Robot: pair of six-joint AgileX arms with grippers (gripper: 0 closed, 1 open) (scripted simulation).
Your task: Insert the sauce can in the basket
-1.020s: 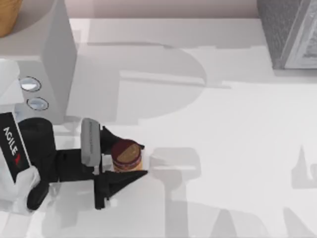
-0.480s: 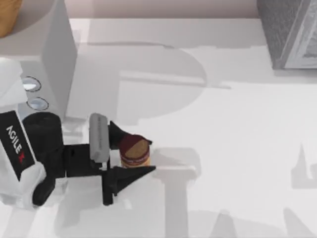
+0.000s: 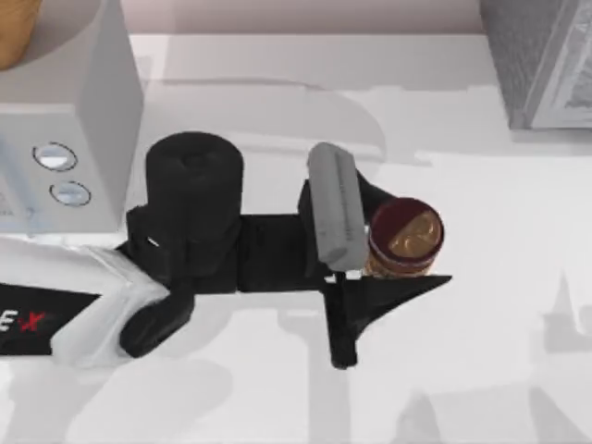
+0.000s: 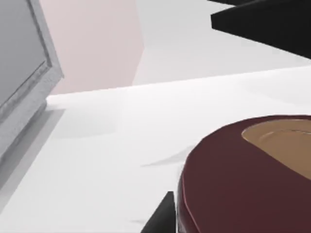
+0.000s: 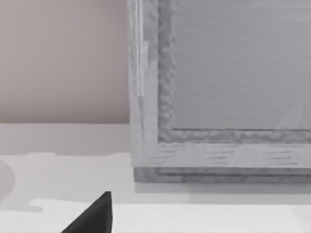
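Note:
The sauce can (image 3: 405,237), a small cylinder with a dark maroon top and an orange label band, is held off the table near the middle. My left gripper (image 3: 413,242) is shut on it, one black finger on each side. The left wrist view looks across the can's maroon top (image 4: 252,179), and a dark finger (image 4: 262,22) crosses above it. A brown edge of the basket (image 3: 11,37) shows at the far left corner of the table. In the right wrist view, my right gripper (image 5: 95,216) hangs in front of the grey box (image 5: 223,87).
A white appliance (image 3: 83,111) with two round buttons stands at the back left, under the basket. The grey textured box (image 3: 541,60) stands at the back right. The left arm's black wrist and white link (image 3: 194,240) stretch across the left half of the table.
My left gripper has risen and moved right and toward the back with the sauce can in it. The can now looks larger from above.

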